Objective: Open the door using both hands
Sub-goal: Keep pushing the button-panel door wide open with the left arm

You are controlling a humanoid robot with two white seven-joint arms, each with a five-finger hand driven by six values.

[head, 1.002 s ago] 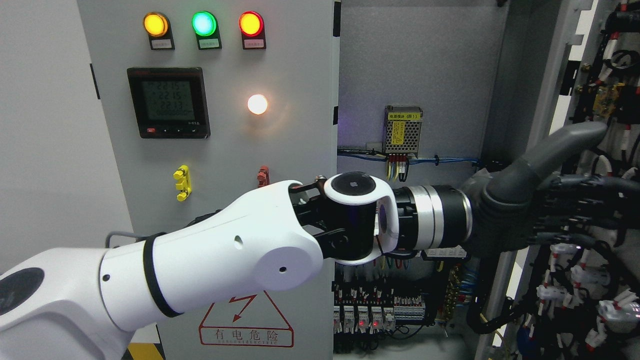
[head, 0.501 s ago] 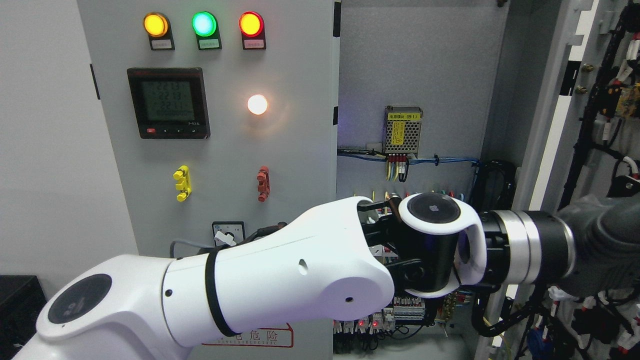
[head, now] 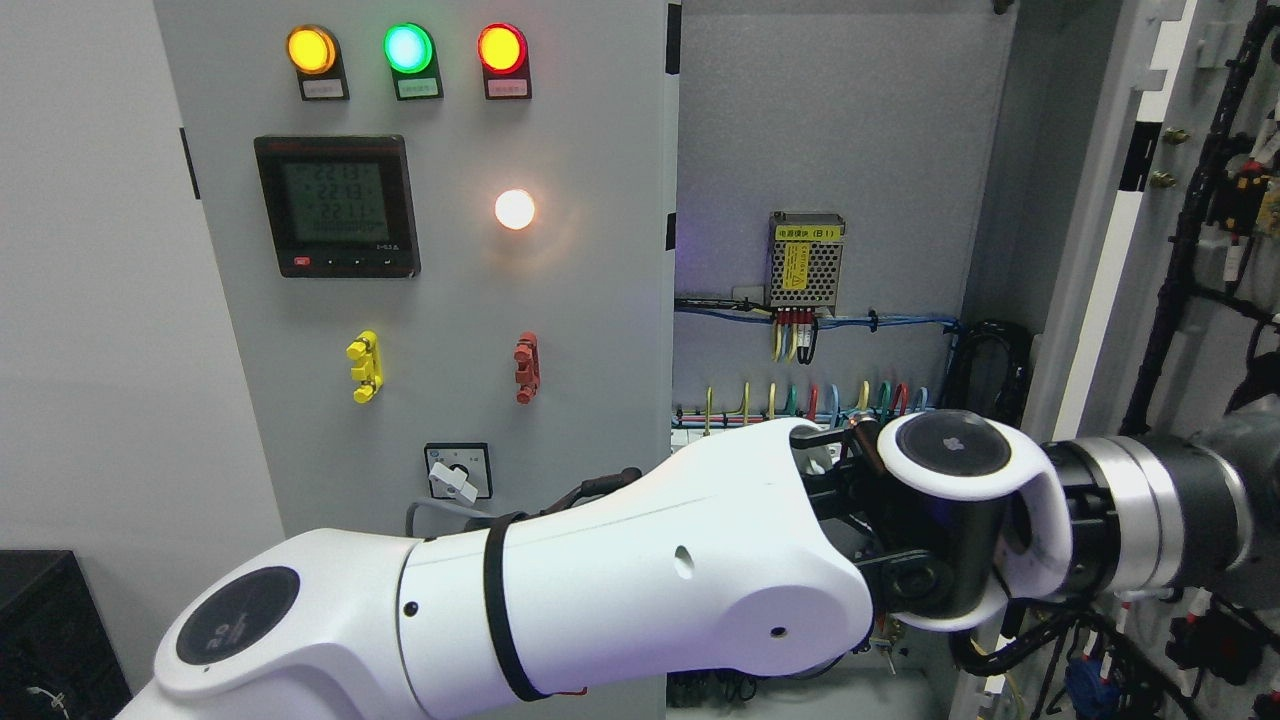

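My left arm (head: 620,590) comes in from the lower left and reaches across the open cabinet to the right door (head: 1190,330). That door stands swung open, showing its inner face with black wire looms. Only the grey heel of my left hand (head: 1258,432) shows at the right edge, against the door; the rest is cut off by the frame. The left door (head: 450,320) is closed and carries three indicator lamps, a meter and a lit white lamp. My right arm is out of sight.
Inside the cabinet (head: 830,120) sit a small power supply (head: 806,262), blue wiring and rows of terminals partly hidden behind my forearm. A rotary switch (head: 457,472) is on the left door. A black box (head: 50,640) stands at the lower left.
My left arm has swept right. The hand, fully visible a second ago, has slid past the right edge, and the right door has swung further open.
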